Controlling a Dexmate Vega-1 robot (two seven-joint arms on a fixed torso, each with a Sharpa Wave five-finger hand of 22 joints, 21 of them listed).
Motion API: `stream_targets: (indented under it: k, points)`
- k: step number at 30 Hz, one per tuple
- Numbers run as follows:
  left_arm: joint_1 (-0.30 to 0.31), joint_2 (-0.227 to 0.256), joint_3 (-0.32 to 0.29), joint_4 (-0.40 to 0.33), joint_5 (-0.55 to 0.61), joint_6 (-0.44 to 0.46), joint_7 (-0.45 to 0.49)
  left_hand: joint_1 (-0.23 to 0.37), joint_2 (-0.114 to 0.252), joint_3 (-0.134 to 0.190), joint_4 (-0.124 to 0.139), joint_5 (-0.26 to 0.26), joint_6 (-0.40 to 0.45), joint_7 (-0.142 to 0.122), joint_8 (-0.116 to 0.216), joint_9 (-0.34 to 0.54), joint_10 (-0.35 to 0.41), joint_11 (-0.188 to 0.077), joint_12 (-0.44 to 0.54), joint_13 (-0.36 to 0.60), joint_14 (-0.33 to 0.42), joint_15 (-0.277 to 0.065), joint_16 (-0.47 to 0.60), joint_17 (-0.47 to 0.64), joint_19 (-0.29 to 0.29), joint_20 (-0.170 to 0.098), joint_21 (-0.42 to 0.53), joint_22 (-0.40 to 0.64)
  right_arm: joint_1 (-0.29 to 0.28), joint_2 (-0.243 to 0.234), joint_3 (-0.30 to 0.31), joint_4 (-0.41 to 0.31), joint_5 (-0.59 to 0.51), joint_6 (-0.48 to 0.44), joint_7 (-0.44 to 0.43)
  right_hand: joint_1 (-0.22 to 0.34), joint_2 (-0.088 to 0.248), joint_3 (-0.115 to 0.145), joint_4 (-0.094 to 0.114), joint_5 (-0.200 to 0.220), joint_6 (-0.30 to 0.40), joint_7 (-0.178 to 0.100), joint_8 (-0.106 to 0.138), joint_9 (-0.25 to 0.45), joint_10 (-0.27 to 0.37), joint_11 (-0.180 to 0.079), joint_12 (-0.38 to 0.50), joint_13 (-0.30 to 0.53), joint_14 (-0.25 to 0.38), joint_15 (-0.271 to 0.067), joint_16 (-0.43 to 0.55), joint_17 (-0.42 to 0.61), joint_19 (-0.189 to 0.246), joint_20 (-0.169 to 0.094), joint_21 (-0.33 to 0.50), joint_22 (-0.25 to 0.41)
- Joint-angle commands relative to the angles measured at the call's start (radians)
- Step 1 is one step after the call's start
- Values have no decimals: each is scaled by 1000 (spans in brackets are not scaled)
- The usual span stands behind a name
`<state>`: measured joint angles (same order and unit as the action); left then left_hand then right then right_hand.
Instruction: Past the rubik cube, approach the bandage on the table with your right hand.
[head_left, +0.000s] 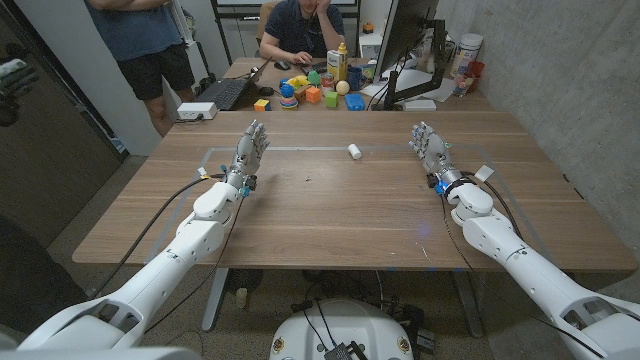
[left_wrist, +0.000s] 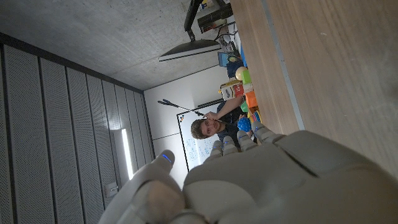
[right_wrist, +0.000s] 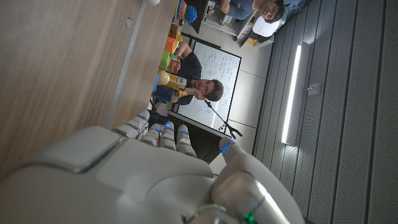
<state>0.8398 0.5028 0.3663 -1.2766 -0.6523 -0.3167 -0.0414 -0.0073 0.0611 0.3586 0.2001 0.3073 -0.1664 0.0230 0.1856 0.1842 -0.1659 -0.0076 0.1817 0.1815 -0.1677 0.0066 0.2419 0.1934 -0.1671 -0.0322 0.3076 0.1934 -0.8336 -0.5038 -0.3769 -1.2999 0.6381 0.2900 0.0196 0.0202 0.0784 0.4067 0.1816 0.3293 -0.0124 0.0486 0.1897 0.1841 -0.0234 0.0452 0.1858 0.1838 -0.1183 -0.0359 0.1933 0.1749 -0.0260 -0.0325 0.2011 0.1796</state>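
Bandage roll (head_left: 354, 151): one small white cylinder, lying on its side on the wooden table (head_left: 330, 205), out toward the far edge and roughly midway across.

Handling, as I judge it: light, soft, wound cloth, gives under pressure, not fragile; being round, it may roll if nudged from the side. Best taken across its short barrel, thumb opposite fingers.

Right hand (head_left: 430, 148): holds nothing, fingers extended and slightly apart, pointing away from the robot. The roll lies to this hand's inner side, at about the same depth on the table as its fingertips, apart from them with bare wood between.

Left hand (head_left: 248, 152): also holding nothing, fingers extended, on the roll's other side and farther from it.

Rubik cube (head_left: 262, 104): among the coloured toys (head_left: 312, 88) beyond the far edge, well left of the roll.
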Motion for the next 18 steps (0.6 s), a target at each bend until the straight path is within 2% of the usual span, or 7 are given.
stream_targets:
  k: [1, 2, 7, 11, 14, 16, 18]
  points:
    - [-8, -10, -6, 29, -4, -25, -15, -1, 131, 5, 0, 7, -274, 2, 6, 3, -273, 1, 5, 4, -233, 2, 4, 3, -101, -18, 6, 3, 8, 8, -8, 0, -15, 0, -16, 6, 99, 6, 0, 6, 3, 12, 6, 2, 1, 6, 5, 1, -9, 1, 7, 3, -3, -89, 5, 5]
    - [-7, -10, -6, 29, -4, -25, -14, -1, 131, 5, 0, 7, -274, 2, 6, 3, -273, 0, 5, 4, -233, 1, 4, 3, -101, -18, 6, 3, 7, 8, -8, -1, -17, 1, -19, 6, 99, 6, -1, 6, 3, 10, 6, 2, 1, 5, 5, 1, -9, 0, 7, 2, -3, -89, 5, 5]
    - [-6, -10, -8, 31, -7, -28, -17, -1, 131, 5, 0, 7, -273, 2, 7, 3, -273, 3, 5, 4, -233, 2, 5, 3, -99, -18, 5, 3, 4, 14, -9, -8, -41, 20, -49, 9, 87, 3, -6, 4, 12, 9, 7, 3, 20, 12, 11, 1, 27, 18, 15, 0, 31, -32, 16, 4]
    - [-6, -12, -9, 35, -9, -30, -19, -1, 131, 5, 0, 7, -270, 2, 8, 3, -271, 8, 6, 4, -233, 3, 5, 3, -99, -14, 4, 3, 6, 9, -20, -18, -84, 34, -74, 18, 73, 0, -17, 3, 20, 8, 8, 3, 34, 18, 13, 1, 48, 35, 17, -2, 55, -8, 21, 4]
    - [-6, -12, -9, 39, -9, -33, -21, -1, 130, 5, 0, 7, -268, 1, 8, 3, -270, 10, 6, 4, -231, 5, 6, 3, -98, -12, 3, 3, 13, 11, -32, -10, -114, 55, -79, 29, 60, -3, -30, 2, 24, 6, 7, 4, 35, 26, 11, 1, 56, 74, 13, -3, 55, 21, 17, 3]
    - [-3, -11, -11, 39, -10, -36, -21, -1, 130, 5, 0, 7, -266, 1, 9, 3, -270, 11, 6, 4, -231, 6, 6, 2, -98, -12, 3, 3, 20, 17, -42, -4, -151, 76, -99, 40, 50, -5, -40, 1, 38, 10, 11, 4, 44, 45, 12, 1, 64, 88, 12, -3, 50, 51, 12, 3]
    - [-2, -13, -12, 41, -10, -41, -21, -1, 130, 5, 0, 7, -265, 2, 9, 3, -269, 11, 6, 4, -230, 6, 6, 2, -96, -11, 3, 3, 28, 24, -50, 4, -187, 99, -120, 52, 40, -7, -52, 2, 53, 9, 15, 5, 66, 52, 19, 2, 75, 106, 11, -2, 65, 79, 15, 3]
